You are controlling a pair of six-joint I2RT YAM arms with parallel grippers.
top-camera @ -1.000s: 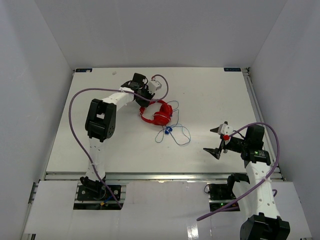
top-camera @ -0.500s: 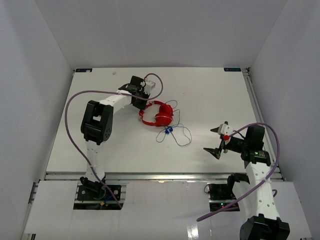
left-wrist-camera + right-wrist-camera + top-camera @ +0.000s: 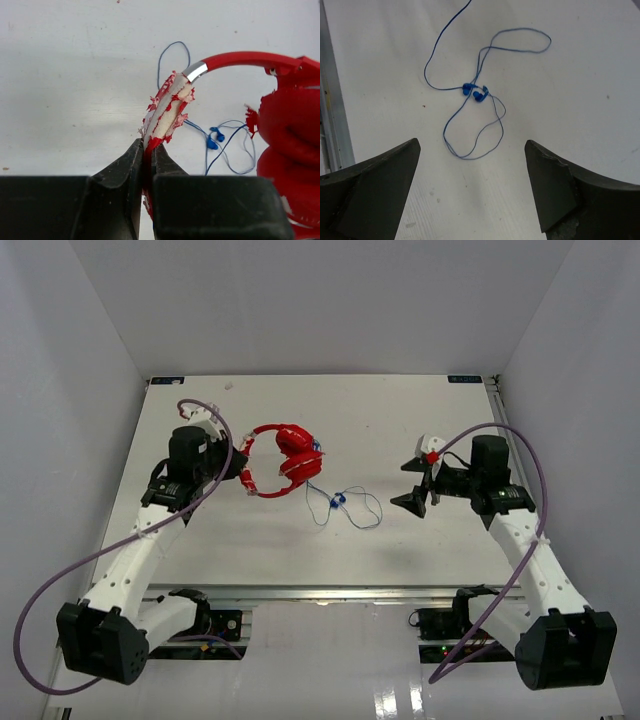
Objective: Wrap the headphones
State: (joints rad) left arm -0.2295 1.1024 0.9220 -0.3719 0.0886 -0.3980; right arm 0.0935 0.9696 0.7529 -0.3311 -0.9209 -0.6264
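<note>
- left jaws: clenched tight on one end of the headphones [image 3: 290, 455], low in the middle of the left wrist view; the red skin there is torn and pale padding shows through.
- from that pinch the headband [image 3: 240, 59] climbs to the upper right of the frame, past a silver collar, then curves down to the two red earcups [image 3: 287, 130] stacked against the right edge.
- right jaws: spread wide with nothing between them; the two dark tips sit in the lower corners of the right wrist view, with bare bench between.
- above that gap in the same view lies the thin blue cable [image 3: 481, 67] in loose loops, with the two small blue earbuds [image 3: 475, 93] at the knot in the middle.
- in the top view the headphones sit left of centre, headband bowed toward the left arm [image 3: 150, 530]; the cable trails from the earcups down to the middle of the white bench [image 3: 400, 410].
- the right arm [image 3: 530, 550] reaches in from the lower right, its jaws just right of the cable loops and apart from them.
- i cannot tell whether the earcups rest on the bench or hang clear of it.
</note>
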